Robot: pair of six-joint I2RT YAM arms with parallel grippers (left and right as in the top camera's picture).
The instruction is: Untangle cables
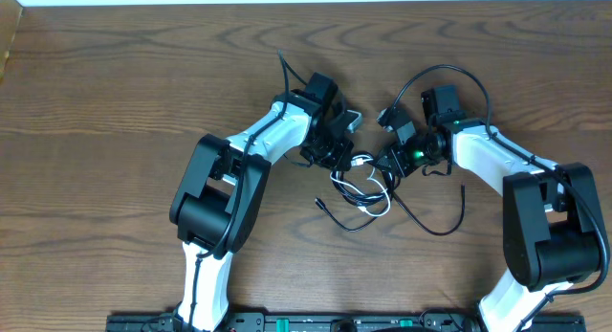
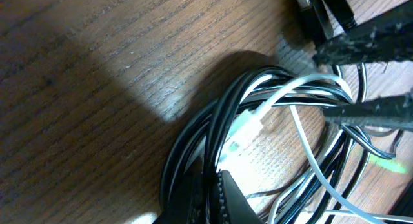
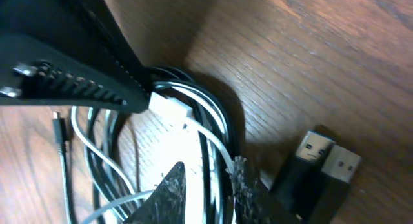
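1. A brown wood-grain desk fills the overhead view, with a pale strip along its far edge.
2. The cables sit mid-desk between the two arms. The white cable is looped in a small coil, and the black cable is wound through it.
3. Beyond the knot, the black cable trails in a long arc toward the right arm's side. A small black plug end lies just left of the coil.
4. The left pincer is closed together, its tip at the coil's upper-left edge. Strands run right up to it, but I cannot tell whether one is nipped.
5. The right pincer stands apart on the coil's right side. It straddles a white strand and some black ones and clamps nothing.
6. My reading is that the work is early: the knot is whole and a strand is being chosen.
7. The next move calls for the right pincer to close on one strand only, probably white. It would then draw that strand away while the left side anchors the coil. Catching several strands would tighten the knot.
8. Only the overhead view shows the free black tail and how both arms are placed.
9. The left wrist view shows the white plug lying against the black loops at the knot's heart. It also shows the right pincer's fingers as two rough dark bars.
10. Both wrist views show two USB plugs, both black with metal ends, side by side on bare desk beside the coil. I cannot pick them out from above.
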